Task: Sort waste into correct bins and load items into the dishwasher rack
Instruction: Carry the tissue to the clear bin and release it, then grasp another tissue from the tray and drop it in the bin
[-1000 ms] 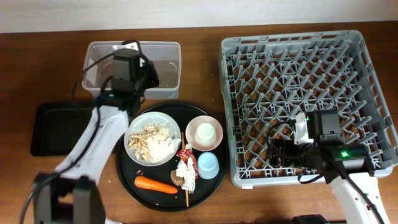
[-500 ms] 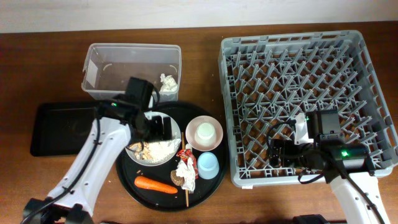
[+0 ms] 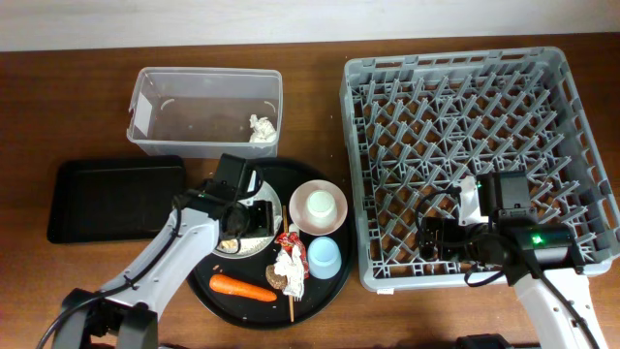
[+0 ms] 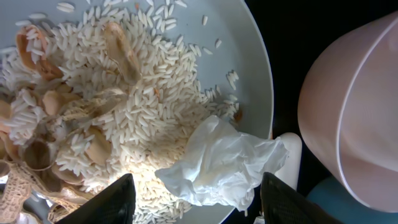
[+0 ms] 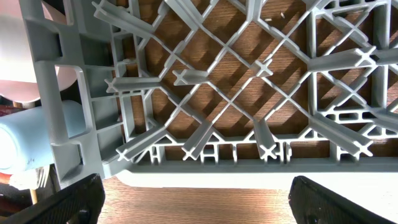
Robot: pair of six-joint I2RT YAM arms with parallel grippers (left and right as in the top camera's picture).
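Observation:
My left gripper [image 3: 248, 217] hangs over the white plate [image 3: 230, 244] of rice and beige food scraps [image 4: 93, 106] on the round black tray. It is open, its fingers [image 4: 106, 202] standing either side of a crumpled white tissue [image 4: 217, 165] without touching it. Another tissue [image 3: 260, 128] lies in the clear tub [image 3: 155, 111]. A red wrapper [image 3: 290, 239], a tissue [image 3: 289, 264], a brown lump [image 3: 275, 280] and a carrot [image 3: 242, 287] lie on the tray beside the pinkish bowl [image 3: 318, 206] and blue cup [image 3: 324, 257]. My right gripper [image 3: 436, 237] is open above the grey rack's [image 3: 475, 116] front edge.
The shallow black rectangular tray [image 3: 116, 199] sits left of the round black tray [image 3: 334, 291]. In the right wrist view the rack's grid [image 5: 236, 93] fills the frame, with bare wooden table [image 5: 205, 202] between my fingers and the blue cup [image 5: 25, 146] behind the rack wall.
The left gripper opened over the clear tub and left a tissue there. It then swung down to the plate and narrowed around a second tissue. The right arm has not moved.

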